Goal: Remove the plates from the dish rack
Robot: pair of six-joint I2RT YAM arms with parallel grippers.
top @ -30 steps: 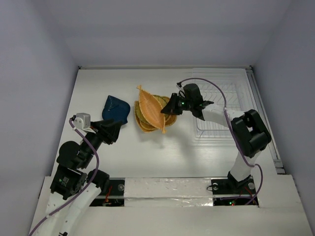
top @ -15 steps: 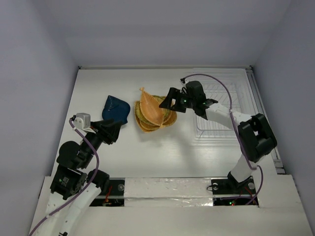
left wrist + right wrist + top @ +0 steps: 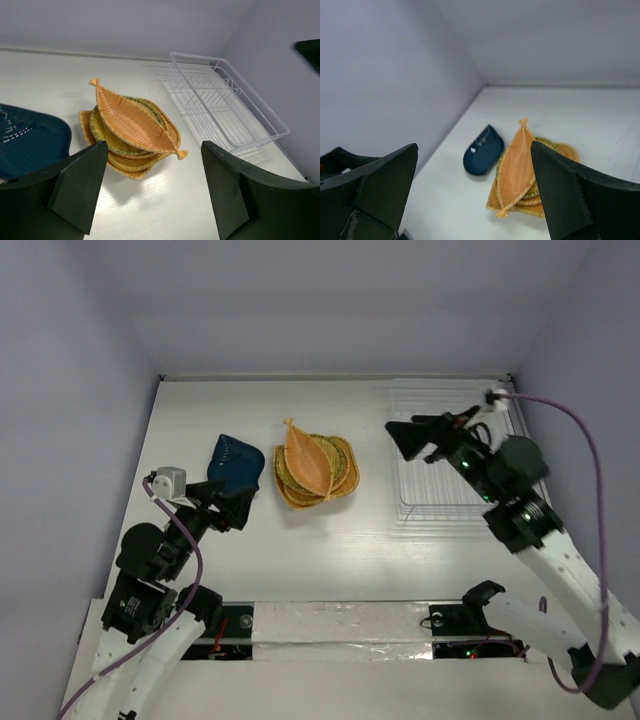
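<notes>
The dish rack [image 3: 445, 485] stands at the right of the table with no plates in it; it also shows in the left wrist view [image 3: 227, 107]. A stack of orange plates [image 3: 340, 472] lies mid-table, with the orange leaf-shaped plate [image 3: 305, 460] on top. The dark blue plate [image 3: 237, 462] rests flat just left of the stack. My right gripper [image 3: 410, 438] hangs open and empty above the rack's left end, facing the stack [image 3: 532, 197] and the blue plate [image 3: 482, 150]. My left gripper [image 3: 228, 500] is open just in front of the blue plate [image 3: 30, 140], holding nothing.
Walls close the table in at the back and on both sides. The rack sits close to the right wall. A taped strip [image 3: 340, 625] runs along the near edge between the arm bases.
The right gripper opened, left the leaf-shaped plate on the stack, and drew back right and up over the rack. The left gripper opened wider beside the blue plate.
</notes>
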